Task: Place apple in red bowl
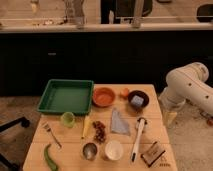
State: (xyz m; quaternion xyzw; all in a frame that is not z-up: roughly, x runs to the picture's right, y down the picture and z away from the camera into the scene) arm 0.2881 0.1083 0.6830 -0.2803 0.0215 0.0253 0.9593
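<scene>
The apple point(125, 92) is a small orange-yellow fruit lying on the wooden table point(65, 145), between the red bowl and a dark bowl. The red bowl point(104, 96) is shallow, orange-red and holds nothing, just right of the green tray point(66, 96). My white arm point(187, 86) reaches in from the right. My gripper point(170, 118) hangs well above table height, beside the table's right edge, well right of the apple and away from every object.
A dark bowl point(138, 100) holds a blue item. Toward the front lie a lime-green cup point(68, 119), yellow wedge point(86, 126), fork point(51, 134), green pepper point(49, 157), metal cup point(90, 150), white cup point(113, 149), grey cloth point(119, 122), white utensil point(137, 137) and small box point(153, 154). A dark counter stands behind.
</scene>
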